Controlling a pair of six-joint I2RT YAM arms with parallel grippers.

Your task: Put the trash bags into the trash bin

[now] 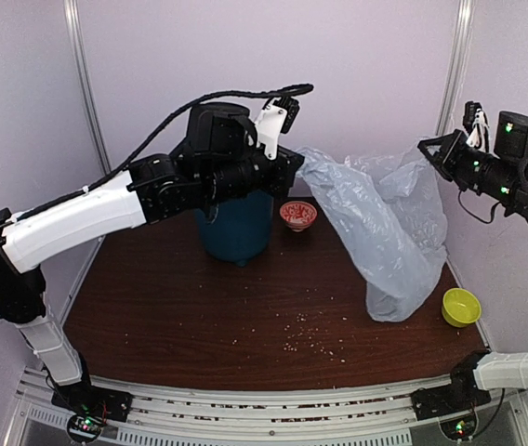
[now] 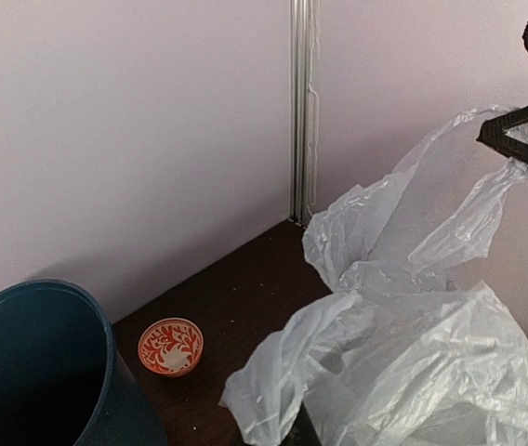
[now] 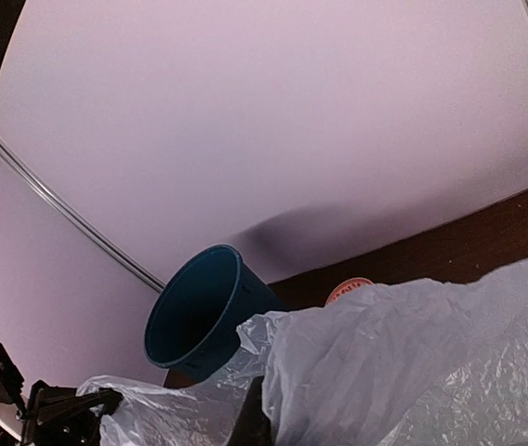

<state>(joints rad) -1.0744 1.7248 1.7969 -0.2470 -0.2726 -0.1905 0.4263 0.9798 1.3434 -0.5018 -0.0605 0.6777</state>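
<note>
The translucent grey-blue trash bag (image 1: pixel 385 232) hangs stretched between both grippers, and its bottom rests on the table. My left gripper (image 1: pixel 294 165) is shut on the bag's left corner, just right of the teal-blue trash bin (image 1: pixel 236 228) and about level with its rim. My right gripper (image 1: pixel 429 149) is shut on the bag's right edge, high at the right. In the left wrist view the bag (image 2: pixel 403 362) covers my fingers, and the bin (image 2: pixel 32 372) is at lower left. In the right wrist view the bag (image 3: pixel 413 372) hides the jaws, and the bin's (image 3: pixel 199 321) opening faces the camera.
A small red-patterned bowl (image 1: pixel 297 215) sits right of the bin at the back. A lime-green bowl (image 1: pixel 461 307) sits near the table's right edge, beside the bag's bottom. Crumbs (image 1: pixel 315 346) lie on the front of the dark wooden table (image 1: pixel 190 316). Walls enclose the back and sides.
</note>
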